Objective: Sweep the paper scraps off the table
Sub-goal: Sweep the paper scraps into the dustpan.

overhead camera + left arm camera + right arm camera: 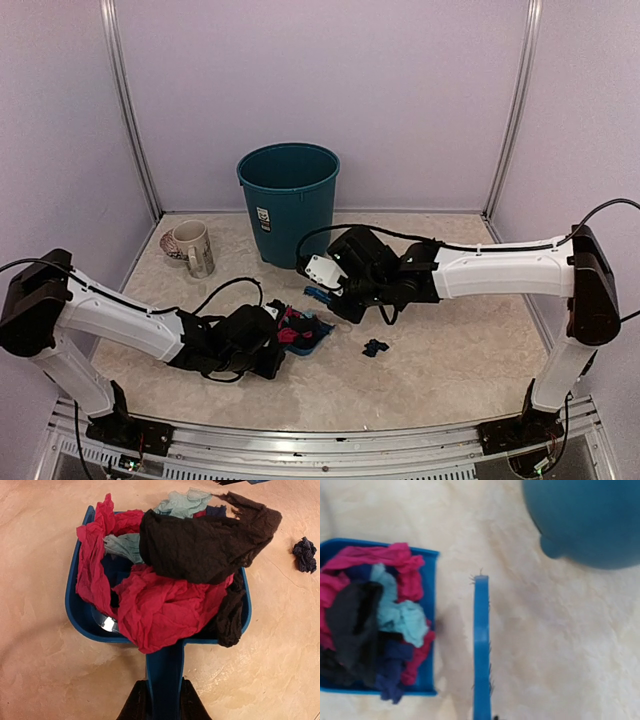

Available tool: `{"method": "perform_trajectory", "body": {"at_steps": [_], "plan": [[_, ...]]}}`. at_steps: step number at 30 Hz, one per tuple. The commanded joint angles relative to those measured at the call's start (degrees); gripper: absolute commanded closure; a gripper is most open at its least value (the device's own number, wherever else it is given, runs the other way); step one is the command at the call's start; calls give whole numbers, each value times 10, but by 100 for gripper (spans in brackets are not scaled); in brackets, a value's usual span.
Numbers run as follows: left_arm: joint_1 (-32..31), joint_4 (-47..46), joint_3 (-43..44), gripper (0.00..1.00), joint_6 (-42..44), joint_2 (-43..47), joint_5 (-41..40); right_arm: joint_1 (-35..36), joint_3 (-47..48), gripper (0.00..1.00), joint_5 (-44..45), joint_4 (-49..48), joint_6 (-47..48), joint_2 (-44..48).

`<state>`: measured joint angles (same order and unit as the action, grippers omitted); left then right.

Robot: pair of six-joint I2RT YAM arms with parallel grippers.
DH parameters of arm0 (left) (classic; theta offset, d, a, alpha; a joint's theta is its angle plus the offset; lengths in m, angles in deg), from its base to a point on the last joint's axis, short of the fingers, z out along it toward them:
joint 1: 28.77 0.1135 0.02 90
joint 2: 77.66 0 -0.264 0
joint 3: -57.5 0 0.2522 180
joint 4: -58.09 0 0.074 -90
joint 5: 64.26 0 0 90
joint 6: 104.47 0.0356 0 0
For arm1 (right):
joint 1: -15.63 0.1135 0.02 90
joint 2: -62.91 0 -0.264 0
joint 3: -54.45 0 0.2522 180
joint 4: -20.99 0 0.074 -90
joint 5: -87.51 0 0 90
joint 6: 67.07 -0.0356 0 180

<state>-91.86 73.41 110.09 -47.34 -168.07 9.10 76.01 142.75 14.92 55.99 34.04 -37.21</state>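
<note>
1. Holding the brush, the right gripper looks clamped on its handle. Its fingers are out of the wrist view, so this is a judgement from how the brush sticks straight out.
2. The brush hangs between the dustpan and the bin. Cannot tell if the bristles touch the table.
3. The left gripper is closed on the dustpan handle, one finger on each side. The pan sits flat on the table.
4. Most paper scraps are heaped in the pan above the wall, with a black one drooping over the right side.
5. One dark blue stray scrap lies on the table, apart from the pan's right side.
6. The step in hand is likely collecting that stray:
   - Set the brush down beyond it.
   - Drag it round to the pan's open front, not against the side wall.
   - Keep the lip pressed to the table so it doesn't slip under.
7. The pile is loose and overfull. A gentle sweep is needed, or the brush knocks pieces back out.
</note>
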Motion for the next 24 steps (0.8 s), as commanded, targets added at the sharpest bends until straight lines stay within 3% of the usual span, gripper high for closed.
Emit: {"method": "perform_trajectory", "body": {"at_steps": [1, 10, 24], "plan": [[-5, -2, -20, 100, 17, 21, -7, 6, 8, 100, 50, 5, -22, 33], [-5, -15, -29, 100, 34, 50, -37, 3, -50, 100, 112, -13, -50, 89], [-13, -33, -38, 100, 47, 104, -74, -7, -125, 100, 127, -22, -84, 159]]}}
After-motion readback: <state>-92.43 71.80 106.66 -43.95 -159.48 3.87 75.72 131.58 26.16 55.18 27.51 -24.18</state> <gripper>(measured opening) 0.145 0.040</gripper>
